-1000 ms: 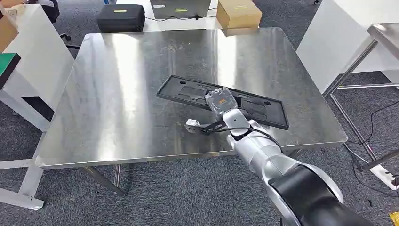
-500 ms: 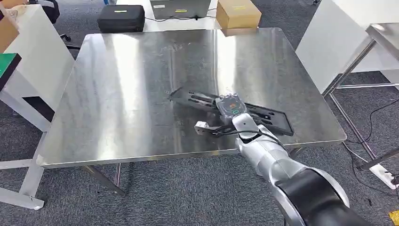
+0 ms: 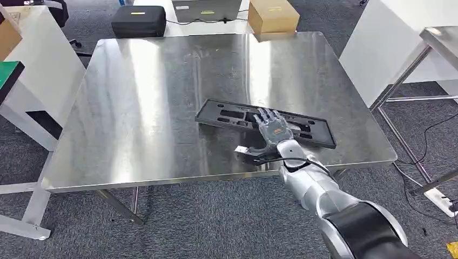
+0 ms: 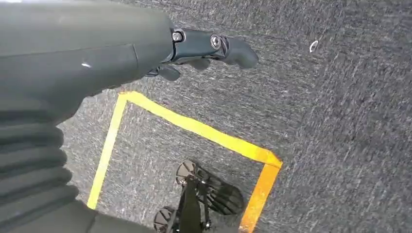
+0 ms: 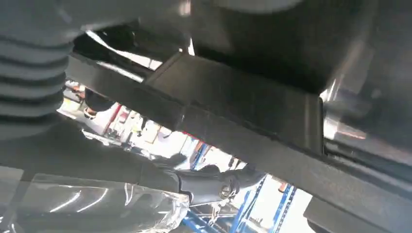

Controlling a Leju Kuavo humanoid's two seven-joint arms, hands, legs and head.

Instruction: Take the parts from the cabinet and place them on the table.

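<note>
The right hand (image 5: 214, 187) lies against the black part (image 5: 252, 121).

Workshop, steel table (image 3: 162, 108), grey carpet (image 3: 216, 221), floor tape (image 4: 194, 127)

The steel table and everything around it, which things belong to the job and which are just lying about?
Job:
long black plastic part, lying flat on the table
shiny steel table
right hand, fingers spread over the part

Lying about:
brown cardboard box
black carrying case
white cabinet with a green top
</note>
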